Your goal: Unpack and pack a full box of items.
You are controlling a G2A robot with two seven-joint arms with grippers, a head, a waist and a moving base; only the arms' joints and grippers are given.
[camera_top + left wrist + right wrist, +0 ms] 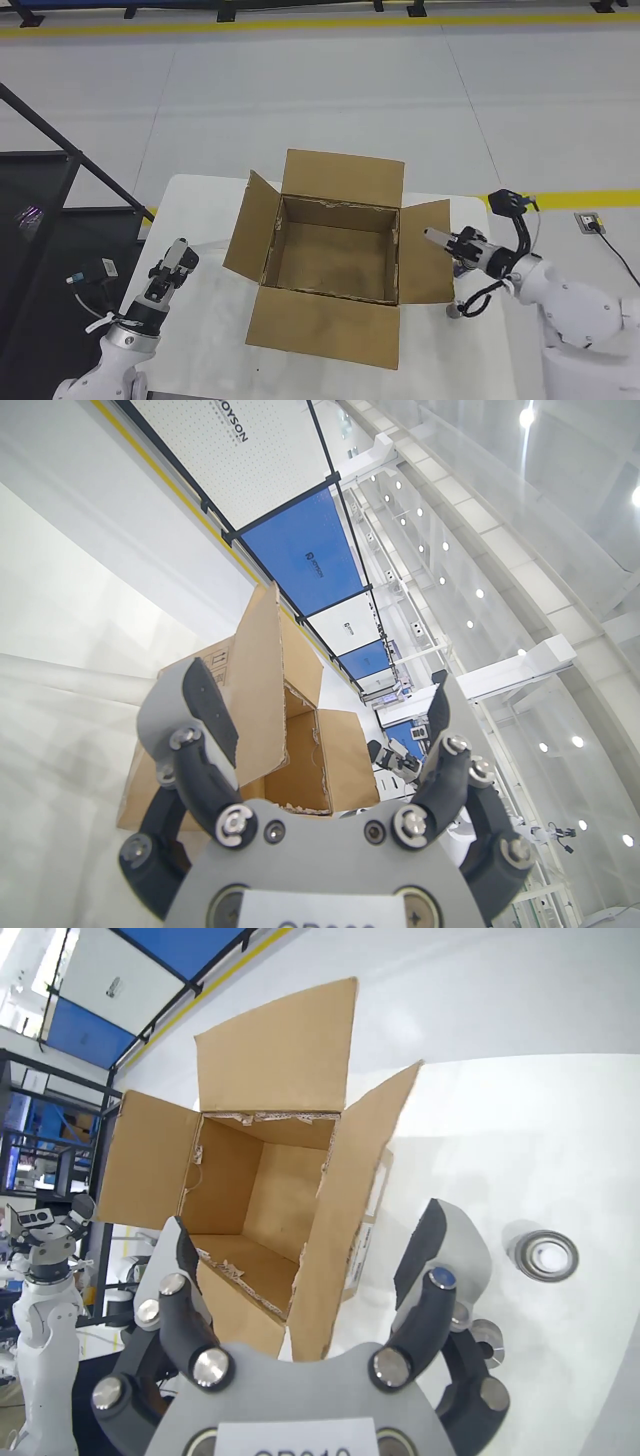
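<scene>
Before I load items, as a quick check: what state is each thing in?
Box: open, four flaps out, empty.
Left claw: open, empty.
Right claw: open, empty.
Ring: flat on the table.

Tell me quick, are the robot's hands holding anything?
Left gripper: open, holding nothing.
Right gripper: open, holding nothing.

We see white arms (570, 300), one with a black cable (522, 232); the left pincer (320, 692) and right pincer (306, 1223) have grey bodies, black-padded fingers (210, 710) and silver screws (235, 825).
</scene>
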